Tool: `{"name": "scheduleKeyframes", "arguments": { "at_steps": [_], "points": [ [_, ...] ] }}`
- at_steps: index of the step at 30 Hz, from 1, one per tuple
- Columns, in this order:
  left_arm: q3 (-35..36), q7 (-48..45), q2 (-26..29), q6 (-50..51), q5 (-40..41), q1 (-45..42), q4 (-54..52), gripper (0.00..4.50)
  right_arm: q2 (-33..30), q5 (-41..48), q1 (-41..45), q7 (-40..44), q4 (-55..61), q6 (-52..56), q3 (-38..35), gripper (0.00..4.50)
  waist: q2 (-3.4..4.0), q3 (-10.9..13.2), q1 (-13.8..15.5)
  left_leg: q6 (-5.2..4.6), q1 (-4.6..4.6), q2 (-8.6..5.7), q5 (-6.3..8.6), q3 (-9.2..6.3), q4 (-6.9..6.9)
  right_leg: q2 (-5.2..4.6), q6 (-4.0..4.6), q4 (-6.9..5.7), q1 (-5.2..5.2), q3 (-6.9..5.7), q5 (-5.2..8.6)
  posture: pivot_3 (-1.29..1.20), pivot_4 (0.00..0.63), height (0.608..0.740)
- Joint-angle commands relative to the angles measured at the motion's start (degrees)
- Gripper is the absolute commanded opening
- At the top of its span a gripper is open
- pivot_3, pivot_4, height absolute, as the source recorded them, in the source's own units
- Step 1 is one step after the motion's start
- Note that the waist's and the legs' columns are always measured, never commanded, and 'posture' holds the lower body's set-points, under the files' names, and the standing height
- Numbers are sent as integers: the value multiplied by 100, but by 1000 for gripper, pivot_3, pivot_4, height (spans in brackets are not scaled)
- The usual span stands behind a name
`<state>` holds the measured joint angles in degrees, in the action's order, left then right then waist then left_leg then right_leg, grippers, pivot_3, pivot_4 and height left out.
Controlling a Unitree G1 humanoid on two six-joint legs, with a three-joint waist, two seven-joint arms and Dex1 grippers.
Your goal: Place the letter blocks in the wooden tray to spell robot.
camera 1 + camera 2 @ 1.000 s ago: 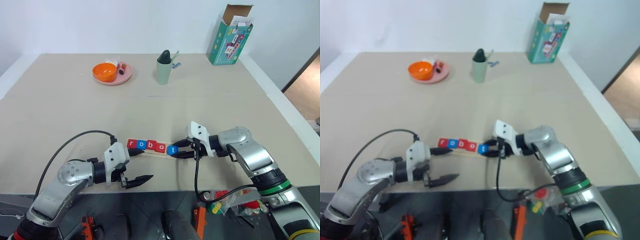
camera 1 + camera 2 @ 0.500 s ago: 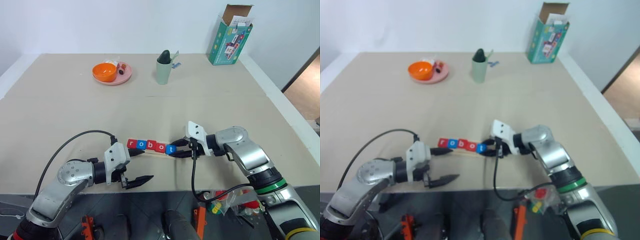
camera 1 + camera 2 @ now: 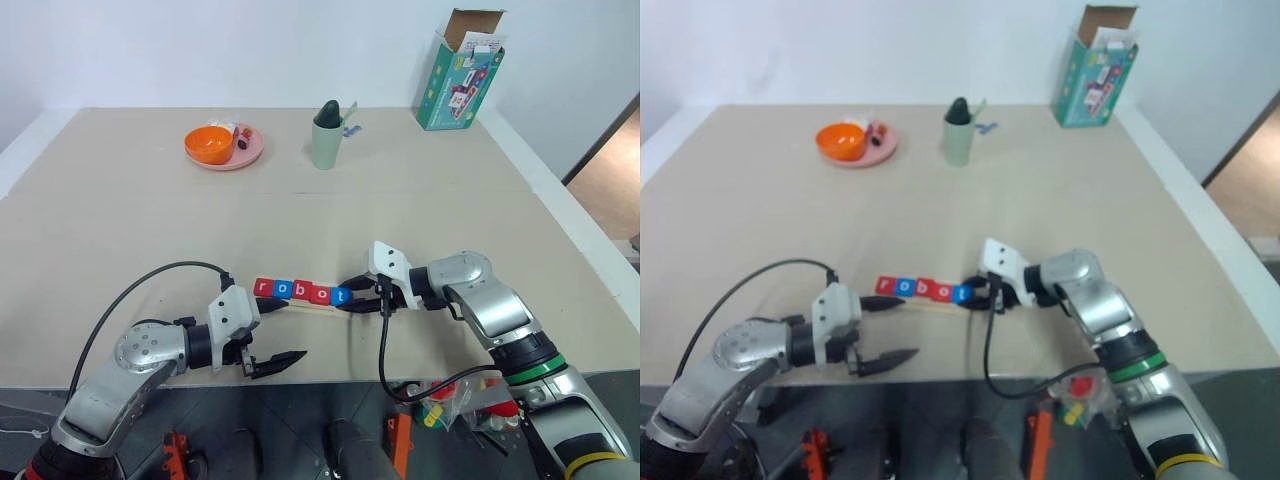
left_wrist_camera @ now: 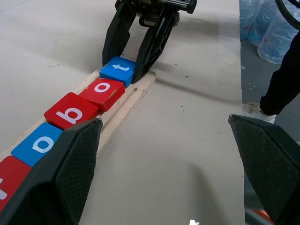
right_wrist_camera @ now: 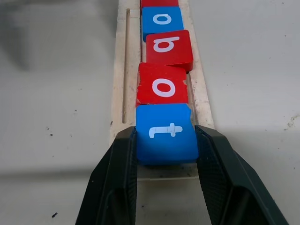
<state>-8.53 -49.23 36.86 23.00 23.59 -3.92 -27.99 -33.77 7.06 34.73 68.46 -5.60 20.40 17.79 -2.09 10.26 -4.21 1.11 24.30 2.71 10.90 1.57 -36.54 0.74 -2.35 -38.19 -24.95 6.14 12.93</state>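
I'm seeing right claw (image 5: 166,154) clamping blue t block (image 5: 166,132) at wooden tray (image 5: 123,70) end, hiding its sides; left claw (image 3: 278,332) hanging apart, r block (image 4: 5,180) cut off.

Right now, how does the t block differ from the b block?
The t block is blue; the b block is red. The t block sits at the end of the wooden tray, clamped by the right gripper; the b block lies mid-row, untouched. Both are square tiles with white letters.

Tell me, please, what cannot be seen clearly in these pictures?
- r block: cut off by the left wrist view's edge.
- Tray end under the t block: covered by the block and right gripper.
- Items on the pink plate behind the orange bowl: too small.
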Motion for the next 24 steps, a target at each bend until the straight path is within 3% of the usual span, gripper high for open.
{"name": "scheduleKeyframes", "arguments": {
  "at_steps": [1,4,5,11,12,24],
  "points": [
    [64,9,33,4,5,-8,-197,4500,26,15,100,2,1,25,-31,1205,0,0,-1,0,0,0,0,0,0,0,0,0,0,0,0,0,150,740],
    [41,16,17,8,-4,-31,-181,4500,22,11,96,19,-30,49,-32,1205,0,0,-2,0,-1,0,0,0,0,0,0,0,0,0,0,0,150,740],
    [38,15,16,4,-8,-33,-176,4500,30,4,96,-3,-40,24,-44,2235,0,0,-2,0,-2,0,0,0,0,0,0,0,1,0,0,0,150,740],
    [26,1,16,-3,-19,-50,-151,4500,40,40,132,-47,-53,92,-124,4308,0,0,-2,0,-2,0,0,0,0,0,1,0,2,0,-1,0,150,740],
    [26,-2,17,-4,-21,-54,-147,4500,38,46,142,-56,-47,112,-140,4457,0,0,-2,0,-2,0,0,0,0,0,1,0,2,0,-1,0,150,740],
    [252,28,-62,-80,151,77,-168,4500,72,1009,-70,-740,1406,1441,-1095,4457,0,0,-1,0,0,0,0,-2,0,0,-12,-2,0,-1,-8,0,150,740]
  ]
}}
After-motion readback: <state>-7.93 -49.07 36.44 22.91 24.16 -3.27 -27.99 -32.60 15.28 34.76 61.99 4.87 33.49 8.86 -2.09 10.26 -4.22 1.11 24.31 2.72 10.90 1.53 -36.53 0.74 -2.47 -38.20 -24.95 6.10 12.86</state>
